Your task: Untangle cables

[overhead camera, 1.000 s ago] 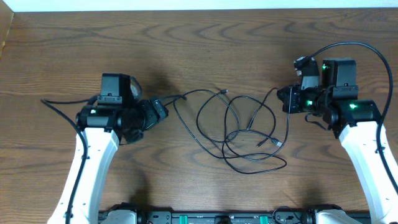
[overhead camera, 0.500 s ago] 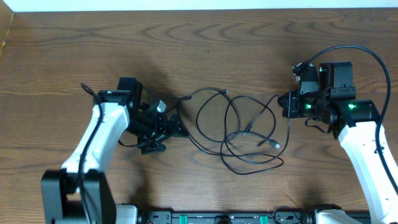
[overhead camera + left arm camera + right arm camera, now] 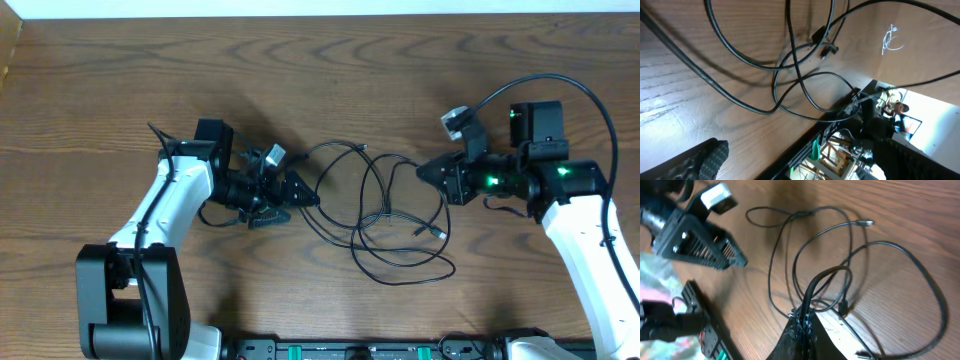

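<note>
Thin black cables lie looped over each other in a tangle at the table's middle, with small connectors at the loose ends. My right gripper sits at the tangle's right edge, shut on a black cable that rises from between its fingertips. My left gripper lies on its side at the tangle's left edge, open, nothing between its fingers. The left wrist view shows cable loops ahead of the wide jaws. The right wrist view shows the left gripper beyond the loops.
Bare wooden tabletop surrounds the tangle. Each arm trails a thicker black cord of its own. A rail with green lights runs along the near edge. The table's front edge shows in the left wrist view.
My left arm swung in towards the tangle and its gripper turned to point right, opening slightly wider. My right gripper moved left towards the tangle, still shut, and the cable loops shifted.
</note>
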You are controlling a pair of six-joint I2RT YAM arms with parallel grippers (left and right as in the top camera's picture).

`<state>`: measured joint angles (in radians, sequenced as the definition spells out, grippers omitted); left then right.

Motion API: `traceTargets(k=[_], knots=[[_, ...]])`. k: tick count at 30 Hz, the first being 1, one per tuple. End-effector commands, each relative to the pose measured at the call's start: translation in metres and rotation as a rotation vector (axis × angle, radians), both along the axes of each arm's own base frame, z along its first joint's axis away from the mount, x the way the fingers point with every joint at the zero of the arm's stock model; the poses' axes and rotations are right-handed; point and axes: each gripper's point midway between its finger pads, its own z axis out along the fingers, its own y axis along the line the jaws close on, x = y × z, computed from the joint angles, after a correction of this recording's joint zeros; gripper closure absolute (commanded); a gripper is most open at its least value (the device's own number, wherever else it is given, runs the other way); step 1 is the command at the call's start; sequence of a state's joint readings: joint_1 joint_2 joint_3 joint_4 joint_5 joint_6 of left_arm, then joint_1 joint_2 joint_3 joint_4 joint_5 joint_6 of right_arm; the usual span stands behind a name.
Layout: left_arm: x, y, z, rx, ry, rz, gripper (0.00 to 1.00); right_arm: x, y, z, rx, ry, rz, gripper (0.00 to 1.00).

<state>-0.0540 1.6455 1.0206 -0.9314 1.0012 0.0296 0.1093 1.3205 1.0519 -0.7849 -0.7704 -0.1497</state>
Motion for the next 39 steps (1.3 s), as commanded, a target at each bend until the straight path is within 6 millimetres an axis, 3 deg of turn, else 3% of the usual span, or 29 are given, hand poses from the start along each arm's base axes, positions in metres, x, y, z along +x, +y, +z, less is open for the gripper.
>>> traceTargets(k=[1,6,10,14,20,24,29,34,39], knots=[[0.0,-0.002,0.004,-0.029,-0.025,-0.013,0.0,-0.01,0.012,-0.018,-0.075,-0.017,0.09,0.94],[0.0,0.003,-0.002,0.018,-0.027,-0.017,0.0,-0.023,0.023,-0.05,-0.199,0.077,0.056,0.89],[-0.001,0.003,-0.002,0.02,-0.027,-0.017,0.0,-0.013,0.017,-0.069,-0.332,0.126,-0.102,0.86],[0.0,0.003,-0.002,0.02,-0.027,-0.017,0.0,-0.012,0.039,-0.072,-0.289,0.153,-0.11,0.91],[0.0,0.003,-0.003,0.024,-0.027,-0.017,0.0,-0.017,0.071,-0.091,-0.285,0.188,-0.071,0.89],[0.0,0.003,-0.003,0.024,-0.027,-0.017,0.0,-0.013,0.074,-0.114,-0.328,0.251,-0.148,0.99],[0.0,0.003,-0.003,0.024,-0.027,-0.017,0.0,-0.006,0.079,-0.115,-0.31,0.231,-0.15,0.99],[0.0,0.003,-0.003,0.024,-0.028,-0.017,0.0,-0.006,0.089,-0.114,-0.297,0.208,-0.132,0.91],[0.0,0.003,-0.003,0.024,-0.028,-0.017,0.0,-0.008,0.094,-0.131,-0.322,0.263,-0.194,0.85]])
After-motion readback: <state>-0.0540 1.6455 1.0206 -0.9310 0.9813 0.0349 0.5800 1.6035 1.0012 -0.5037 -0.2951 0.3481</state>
